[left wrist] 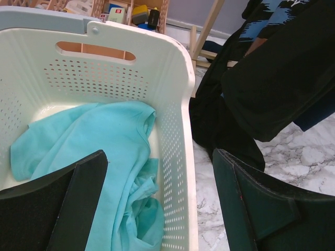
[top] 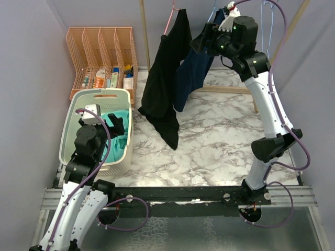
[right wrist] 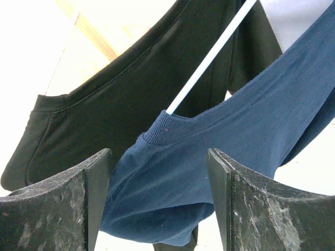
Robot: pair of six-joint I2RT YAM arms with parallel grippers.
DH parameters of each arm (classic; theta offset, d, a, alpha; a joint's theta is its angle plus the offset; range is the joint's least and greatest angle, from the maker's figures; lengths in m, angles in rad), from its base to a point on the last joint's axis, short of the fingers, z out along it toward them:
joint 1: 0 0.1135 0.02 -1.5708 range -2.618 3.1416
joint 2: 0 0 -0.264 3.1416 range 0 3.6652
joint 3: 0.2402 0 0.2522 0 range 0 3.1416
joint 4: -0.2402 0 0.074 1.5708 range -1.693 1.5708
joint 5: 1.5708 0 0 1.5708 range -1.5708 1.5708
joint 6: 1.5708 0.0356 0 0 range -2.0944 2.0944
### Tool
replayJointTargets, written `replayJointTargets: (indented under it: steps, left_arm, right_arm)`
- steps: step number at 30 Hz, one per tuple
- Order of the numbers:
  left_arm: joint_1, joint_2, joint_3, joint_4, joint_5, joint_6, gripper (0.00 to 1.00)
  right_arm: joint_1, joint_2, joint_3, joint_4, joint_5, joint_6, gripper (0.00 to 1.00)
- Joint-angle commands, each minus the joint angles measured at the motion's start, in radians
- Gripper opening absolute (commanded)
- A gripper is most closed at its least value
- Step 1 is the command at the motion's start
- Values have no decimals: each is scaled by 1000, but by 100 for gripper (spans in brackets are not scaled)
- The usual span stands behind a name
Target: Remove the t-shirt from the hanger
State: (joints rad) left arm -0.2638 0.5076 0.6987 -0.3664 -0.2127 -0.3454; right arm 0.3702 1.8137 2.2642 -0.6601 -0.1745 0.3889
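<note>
Up at the rack (top: 144, 36), the right gripper (right wrist: 158, 157) sat just short of the navy t-shirt (right wrist: 235, 141), fingers apart with nothing between them. Collar rib was dead ahead in the wrist view, with the white hanger (right wrist: 209, 57) arm poking out of the neck. The navy t-shirt hung on that hanger beside a black t-shirt (top: 165, 83) on a pink hanger (top: 170, 18). The left gripper (left wrist: 159, 157) was low over the laundry basket (left wrist: 178, 104), fingers apart and empty. A teal shirt (left wrist: 99, 136) lay inside the basket. Read: approach-to-grasp step on the navy one, removal not started. Next move probably called for closing on fabric only, near the collar or shoulder and clear of the hanger arm. Then a pull down and sideways so the neck slips past the hanger end. Main risk looked like dragging the hanger off the rack along with the shirt.
</note>
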Motion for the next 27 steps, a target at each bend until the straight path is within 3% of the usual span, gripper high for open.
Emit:
replayJointTargets:
  steps: [1,8,18,22,27]
  left_arm:
    - [3,-11,-5,37,36,6,84]
    - [3,-15,-7,35,44,5,84]
    - [4,-18,-7,29,54,5,83]
    - [3,-16,-8,31,56,4,83]
    - [3,-13,-6,33,64,2,83]
  right_arm:
    - [40,21,62,-24,98,9,72]
    - [51,37,65,-95,253,-6,61]
    - [52,-95,-110,-89,482,-177,43]
    - [52,-172,-190,-29,508,-224,32]
    - [51,-177,-198,7,490,-270,30]
